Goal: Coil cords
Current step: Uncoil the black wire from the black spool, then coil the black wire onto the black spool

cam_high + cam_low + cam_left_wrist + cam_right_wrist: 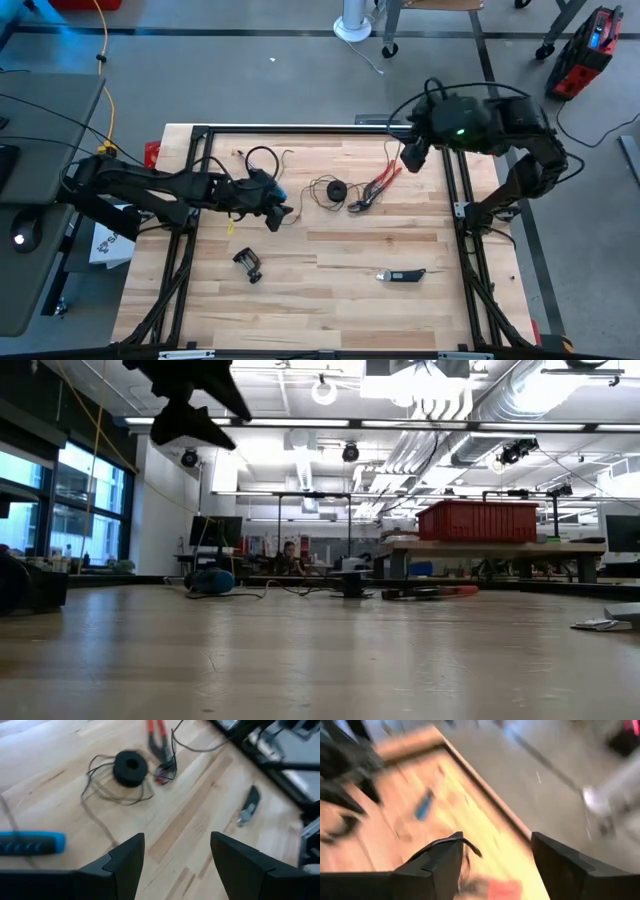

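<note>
The small round black reel (337,190) (130,767) lies flat on the wooden table, near its middle. Its hair-thin dark cord (107,795) (318,189) lies slack in loose loops around it on the wood. My left gripper (290,213) (177,840) is open, above the table to the left of the reel and a little nearer, pointing slantwise down toward it. My right gripper (410,158) (497,842) is open too, high over the table's far right part, beyond the red pliers (375,187).
The red pliers (157,740) lie just right of the reel. A blue-handled tool (30,842) (265,185) lies beside my left gripper. A thicker black cord loop (262,158) is at the far left; a black clip (248,265) and a utility knife (400,275) lie near the front.
</note>
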